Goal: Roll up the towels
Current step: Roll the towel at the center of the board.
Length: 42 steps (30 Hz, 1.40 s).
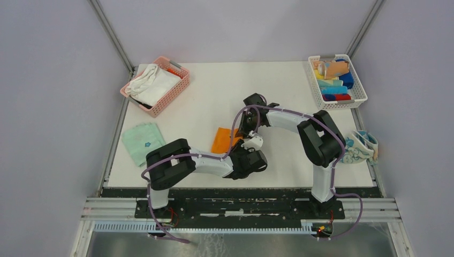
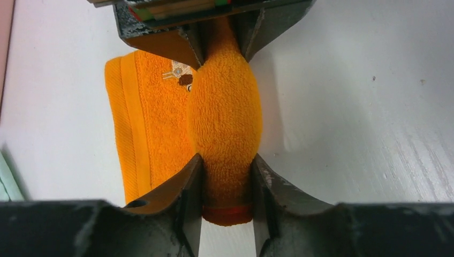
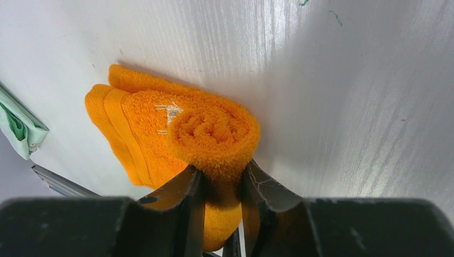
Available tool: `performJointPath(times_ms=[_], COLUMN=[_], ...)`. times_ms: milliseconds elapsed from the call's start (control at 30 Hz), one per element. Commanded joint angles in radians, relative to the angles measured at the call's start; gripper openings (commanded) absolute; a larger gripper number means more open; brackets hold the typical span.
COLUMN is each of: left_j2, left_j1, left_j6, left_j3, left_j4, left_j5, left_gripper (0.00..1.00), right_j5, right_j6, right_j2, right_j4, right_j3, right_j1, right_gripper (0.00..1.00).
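An orange towel (image 1: 221, 140) lies mid-table, partly rolled: a thick roll on its right side, a flat hemmed part to the left. My left gripper (image 1: 245, 148) is shut on the near end of the roll (image 2: 227, 123). My right gripper (image 1: 247, 128) is shut on the far end of the roll (image 3: 214, 131), whose spiral end shows in the right wrist view. The two grippers face each other along the roll. A folded mint-green towel (image 1: 142, 140) lies flat at the left.
A pink basket (image 1: 179, 88) with white cloth stands at the back left. A white basket (image 1: 357, 90) with rolled coloured towels stands at the back right. A light blue patterned cloth (image 1: 361, 147) hangs at the table's right edge.
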Motion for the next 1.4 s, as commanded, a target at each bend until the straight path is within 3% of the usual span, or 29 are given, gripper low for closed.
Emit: performJointPath(times_ms=[0,133,367,467,633,900,1100,1233,1367], left_j2=[-0.066,-0.166,-0.327,-0.336,-0.314,-0.275,-0.267,-0.337,-0.453], left_j1=[0.048,0.122,0.383,0.473,0.581,0.654,0.658,0.646,0.587], left_j6=[-0.092,-0.169,-0.325,-0.406,-0.548,-0.647,-0.649,-0.580,-0.506], left_j3=[-0.008,-0.107,-0.346,-0.422,-0.530,-0.612,-0.616,-0.606,-0.563], left_j4=[-0.011,0.050,0.320,0.420,0.608,0.724,0.705,0.587,0.410], left_j5=[0.086,0.287,0.856,1.027,1.189,1.250,1.254,1.179,1.045], left_gripper=[0.35,0.25,0.23,0.23,0.22,0.23,0.27,0.43,0.57], right_j5=[-0.008,-0.049,-0.151,-0.216,-0.276,-0.310,-0.261,-0.133,0.009], right_j6=[-0.039,-0.040,0.046,0.106,0.198,0.221,0.119,-0.001,-0.078], right_j2=[-0.023,-0.084,-0.179,-0.170,-0.097,0.036,0.099,0.083,0.061], right_j4=[-0.029,0.055,0.331,0.472,0.630,0.646,0.455,0.217,0.016], right_j3=[0.003,-0.036,-0.175,-0.223,-0.260,-0.207,-0.122,-0.040,0.041], right_j1=[-0.001,-0.012,-0.056,-0.068,-0.067,-0.062,-0.033,-0.003,0.031], right_gripper=[0.34,0.43,0.63,0.66,0.68,0.66,0.53,0.45,0.43])
